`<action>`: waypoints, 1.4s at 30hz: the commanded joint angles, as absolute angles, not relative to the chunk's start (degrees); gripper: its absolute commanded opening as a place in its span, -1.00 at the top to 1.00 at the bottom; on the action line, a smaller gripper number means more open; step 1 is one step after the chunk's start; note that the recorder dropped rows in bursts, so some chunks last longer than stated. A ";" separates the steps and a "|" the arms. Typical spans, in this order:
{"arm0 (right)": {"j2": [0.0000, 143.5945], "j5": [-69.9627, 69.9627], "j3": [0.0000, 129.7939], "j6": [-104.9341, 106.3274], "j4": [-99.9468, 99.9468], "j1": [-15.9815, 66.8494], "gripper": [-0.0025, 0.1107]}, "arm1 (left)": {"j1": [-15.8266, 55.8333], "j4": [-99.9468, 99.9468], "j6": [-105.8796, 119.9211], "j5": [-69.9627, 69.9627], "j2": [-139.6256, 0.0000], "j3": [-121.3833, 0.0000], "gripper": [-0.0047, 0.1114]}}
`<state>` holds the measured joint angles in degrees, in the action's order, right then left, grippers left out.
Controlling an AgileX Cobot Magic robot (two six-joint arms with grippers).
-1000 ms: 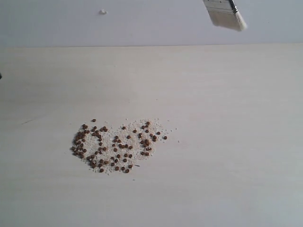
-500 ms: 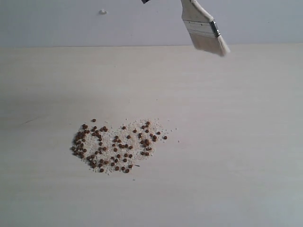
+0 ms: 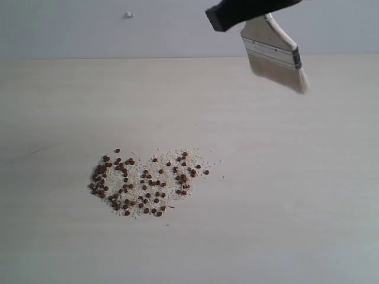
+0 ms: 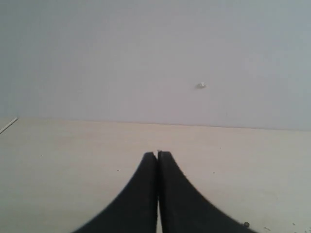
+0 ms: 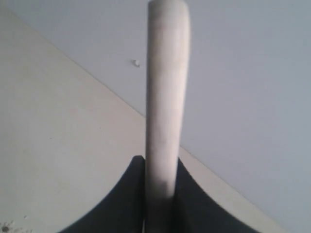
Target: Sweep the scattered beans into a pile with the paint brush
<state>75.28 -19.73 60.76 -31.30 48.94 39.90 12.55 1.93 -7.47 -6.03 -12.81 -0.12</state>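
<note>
From where the exterior view looks, the beans (image 3: 147, 183) lie in a loose, flat patch on the bench (image 3: 296, 195), mixed with pale crumbs. They sit near one another but are spread out, not heaped. The paint brush (image 3: 274, 52) hangs in the air up by the bench's far edge, bristles tilted downward, well apart from the patch and touching nothing. The right gripper (image 3: 249, 10) holds it by the handle at the top of the view.

In the left wrist view, the left gripper (image 4: 157, 154) has its jaws pressed together with nothing between them, over bare bench (image 4: 63, 145).

In the right wrist view, the right gripper (image 5: 159, 161) has its jaws clenched on the paint brush (image 5: 166, 87) handle. A few beans (image 5: 6, 227) show at one corner.

I'd judge the sweeping hasn't started. The brush has yet to come down beside the patch, and all the gathering strokes remain.
</note>
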 commanded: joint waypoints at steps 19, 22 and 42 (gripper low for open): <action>59.23 -11.99 44.42 -71.14 81.48 39.98 0.96 | 12.60 1.01 -10.98 10.68 0.00 0.00 0.92; 59.46 -11.64 44.42 -75.26 86.55 39.98 0.96 | 12.60 1.01 -10.98 10.68 0.00 0.00 0.92; 80.63 -35.16 47.98 -94.52 99.95 39.98 0.96 | 12.60 1.01 -10.98 10.68 0.00 0.00 0.92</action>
